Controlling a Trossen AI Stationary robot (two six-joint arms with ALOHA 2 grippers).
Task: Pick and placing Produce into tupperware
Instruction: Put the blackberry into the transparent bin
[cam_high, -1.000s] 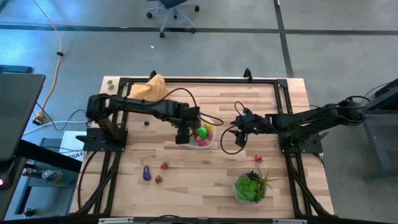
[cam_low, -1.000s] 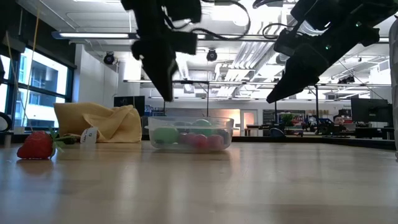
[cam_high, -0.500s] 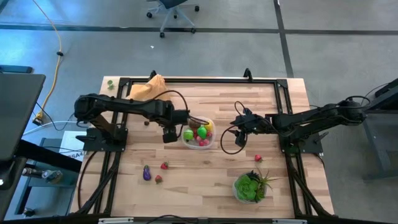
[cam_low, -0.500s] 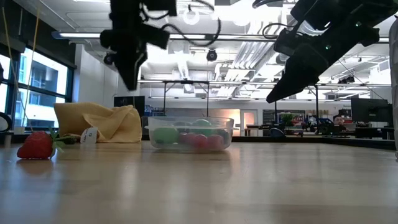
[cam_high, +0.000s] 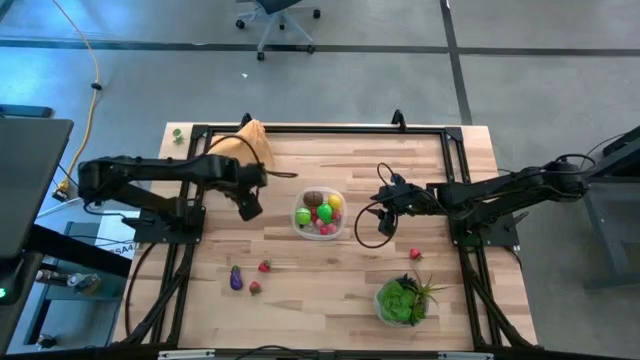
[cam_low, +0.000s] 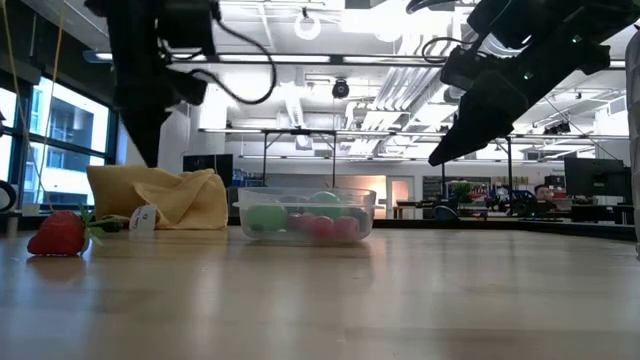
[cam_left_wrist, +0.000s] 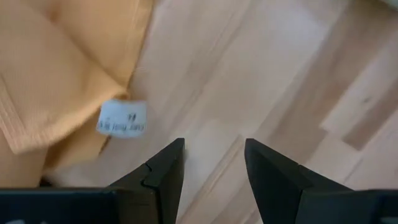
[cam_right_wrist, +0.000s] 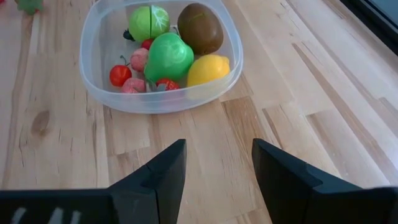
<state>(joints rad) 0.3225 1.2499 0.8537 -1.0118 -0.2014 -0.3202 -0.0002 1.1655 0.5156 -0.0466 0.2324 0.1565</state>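
Observation:
The tupperware (cam_high: 320, 214), a clear round container, stands mid-table and holds several pieces of produce: a lime (cam_right_wrist: 149, 22), a kiwi (cam_right_wrist: 200, 28), a green pear (cam_right_wrist: 169, 57), a lemon (cam_right_wrist: 208, 68) and red berries. More produce lies loose: two strawberries (cam_high: 264, 266), an eggplant (cam_high: 236, 279) and a red berry (cam_high: 415, 254). My left gripper (cam_left_wrist: 211, 146) hangs open above bare wood to the left of the tupperware, beside the orange cloth (cam_left_wrist: 56, 74). My right gripper (cam_right_wrist: 217, 146) stands open to the right of the tupperware, above the table.
The orange cloth (cam_high: 245, 146) with its white tag (cam_left_wrist: 122, 118) lies at the far left. A leafy green plant (cam_high: 405, 298) stands near the front right. In the low view a strawberry (cam_low: 58, 233) sits at the left, in front of the cloth.
My left gripper has swung from above the tupperware toward the table's left edge, rolling about its own axis, and now hangs beside the cloth. Its fingers keep the same gap.

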